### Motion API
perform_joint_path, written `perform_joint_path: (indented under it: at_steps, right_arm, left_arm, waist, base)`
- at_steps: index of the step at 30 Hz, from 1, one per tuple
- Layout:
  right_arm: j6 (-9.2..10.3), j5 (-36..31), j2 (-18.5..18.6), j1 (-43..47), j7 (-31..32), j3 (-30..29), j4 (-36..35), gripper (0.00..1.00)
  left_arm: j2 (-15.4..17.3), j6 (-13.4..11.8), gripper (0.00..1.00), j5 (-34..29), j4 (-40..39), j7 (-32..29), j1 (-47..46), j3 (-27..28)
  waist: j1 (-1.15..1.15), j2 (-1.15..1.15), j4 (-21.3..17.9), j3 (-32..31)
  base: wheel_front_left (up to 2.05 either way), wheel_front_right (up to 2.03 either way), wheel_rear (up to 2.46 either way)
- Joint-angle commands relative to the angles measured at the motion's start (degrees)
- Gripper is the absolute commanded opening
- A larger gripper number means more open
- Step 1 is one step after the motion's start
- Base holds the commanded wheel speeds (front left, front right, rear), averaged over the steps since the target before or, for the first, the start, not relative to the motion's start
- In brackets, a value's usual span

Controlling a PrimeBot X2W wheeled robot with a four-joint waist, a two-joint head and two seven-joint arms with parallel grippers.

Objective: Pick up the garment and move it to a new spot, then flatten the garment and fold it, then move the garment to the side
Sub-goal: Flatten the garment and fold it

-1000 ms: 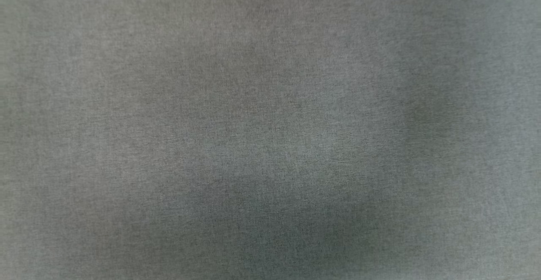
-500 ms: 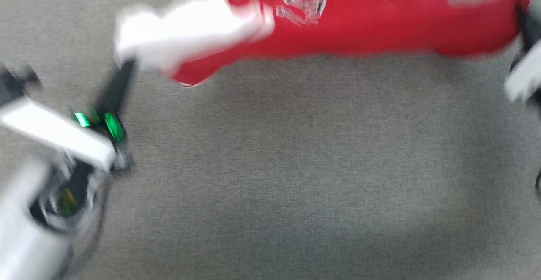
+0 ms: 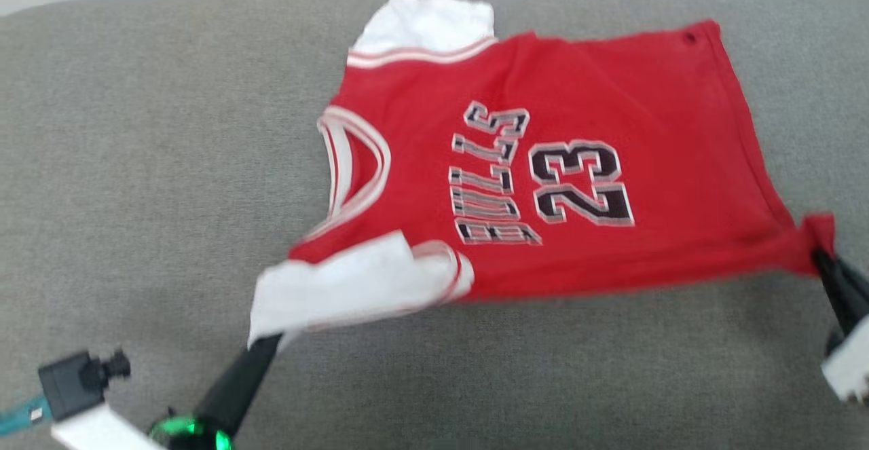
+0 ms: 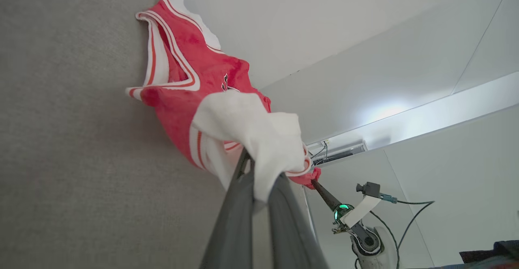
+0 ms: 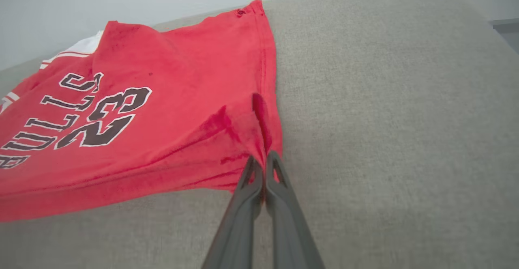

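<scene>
Left fingers (image 3: 239, 381) and right fingers (image 3: 840, 286) pinch near corners of the garment (image 3: 577, 97) over a grey cushion (image 3: 136, 131).

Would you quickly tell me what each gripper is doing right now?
Left gripper: shut on the garment, at its white sleeve.
Right gripper: shut on the garment, at a red corner.

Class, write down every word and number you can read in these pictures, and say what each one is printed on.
"BULLS": black, white-edged letters on the red front of the garment.
"23": beside that word, on the same garment.
No other readable text.
</scene>
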State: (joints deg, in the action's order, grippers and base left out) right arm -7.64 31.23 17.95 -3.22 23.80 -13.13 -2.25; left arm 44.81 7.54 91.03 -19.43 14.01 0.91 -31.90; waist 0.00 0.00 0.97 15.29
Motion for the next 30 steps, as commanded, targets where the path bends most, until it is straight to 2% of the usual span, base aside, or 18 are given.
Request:
perform_joint_path:
  at_steps: [1,6,11,16,22,30]
  right_arm:
    - [0.29,0.44,-0.48,2.32,0.96,-0.9,-1.9,0.0]
    - [0.21,1.25,-2.58,8.37,4.5,-3.29,-8.63,0.0]
    - [0.17,1.05,-4.27,4.93,5.51,-3.64,-9.61,0.0]
    - [0.17,-0.27,-4.81,-1.24,5.14,-2.73,-5.99,0.0]
    - [0.17,-1.53,-4.81,-10.15,3.29,-0.87,0.29,0.0]
    - [0.17,-3.68,-6.21,-17.46,-0.58,2.87,8.96,0.0]
  left_arm:
    - [0.66,-0.14,0.0,-1.18,-1.35,0.38,1.57,0.39]
    - [2.33,-0.14,0.0,-2.18,-4.61,0.61,4.65,0.47]
    - [1.68,-0.14,0.0,-0.48,-3.42,-2.49,-1.24,0.84]
    - [0.59,-0.14,0.0,1.19,0.36,-8.25,-9.4,1.56]
    - [-2.56,-0.14,0.0,3.98,10.2,-16.31,-20.73,4.31]
    - [-5.27,-0.14,0.0,2.47,23.19,-23.66,-27.5,6.69]
  waist:
    - [0.0,0.0,0.29,-0.11]
    - [0.0,0.0,0.34,0.24]
    - [0.0,0.0,-1.05,1.7]
    - [0.0,0.0,-2.24,4.08]
    - [0.0,0.0,-3.46,7.91]
    - [0.0,0.0,-5.31,11.68]
  base:
    - [0.0,0.0,0.0]
    - [0.0,0.0,0.0]
    - [0.0,0.0,0.0]
    - [0.0,0.0,0.0]
    - [0.0,0.0,0.0]
    - [0.0,0.0,0.0]
